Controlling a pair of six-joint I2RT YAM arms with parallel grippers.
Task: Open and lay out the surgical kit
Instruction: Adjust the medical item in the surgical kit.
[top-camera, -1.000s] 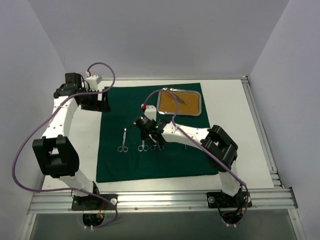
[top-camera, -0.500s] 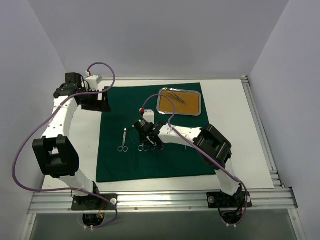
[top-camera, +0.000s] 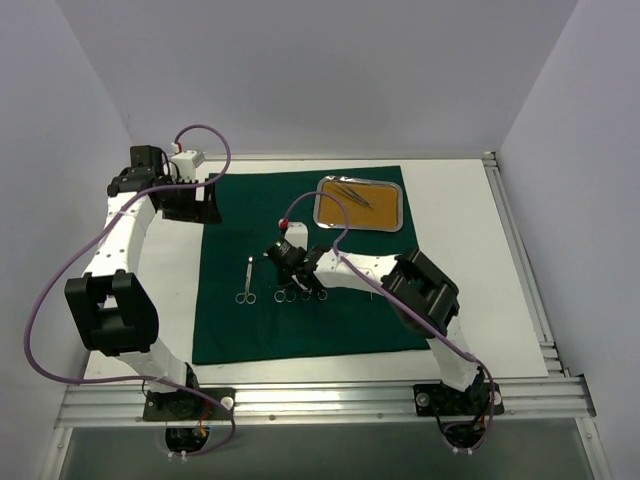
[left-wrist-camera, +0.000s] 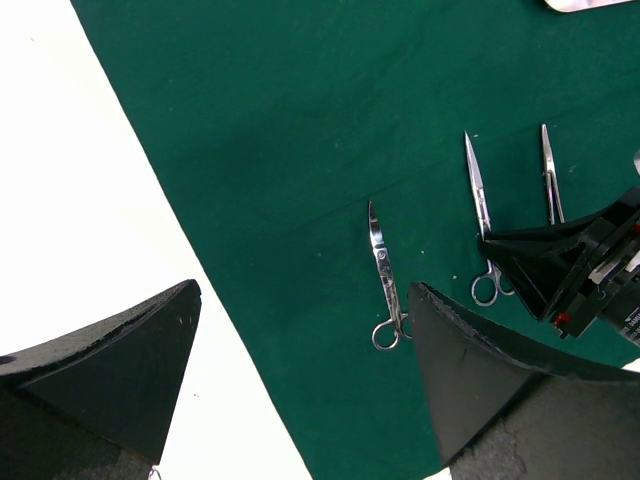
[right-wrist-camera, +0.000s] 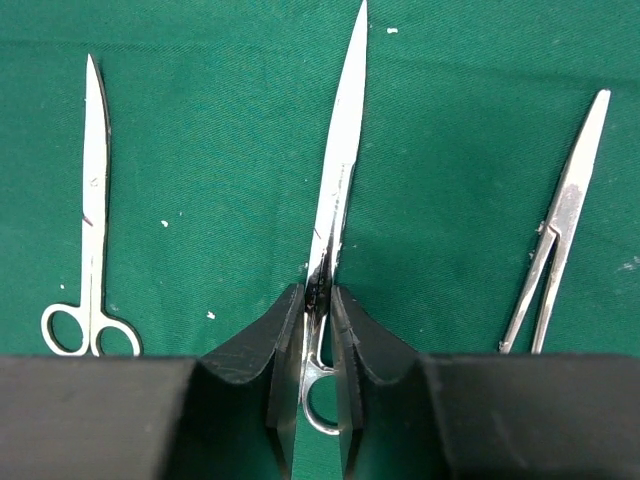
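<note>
The surgical kit lies unwrapped: its dark green drape (top-camera: 300, 325) is spread flat, and the steel tray (top-camera: 319, 207) with its tan liner sits at the drape's back right with slim instruments (top-camera: 355, 194) in it. Three silver instruments lie in a row mid-drape. My right gripper (right-wrist-camera: 318, 296) is shut on the middle scissors (right-wrist-camera: 338, 170), its fingers pinching the shank just above the finger rings. Another pair of scissors (right-wrist-camera: 92, 200) lies to the left and forceps (right-wrist-camera: 560, 230) to the right. My left gripper (left-wrist-camera: 305, 290) hangs open over the drape's left edge, holding nothing.
White table (top-camera: 460, 250) borders the drape on both sides. A metal rail (top-camera: 515, 250) runs along the right edge. The left arm's purple cable (top-camera: 205, 135) loops over the back left corner. In the left wrist view the right gripper (left-wrist-camera: 575, 270) sits beside the laid-out scissors (left-wrist-camera: 383, 275).
The right gripper has slid a little toward the near left along the row and its jaws have narrowed onto the middle scissors. The left arm has not moved.
</note>
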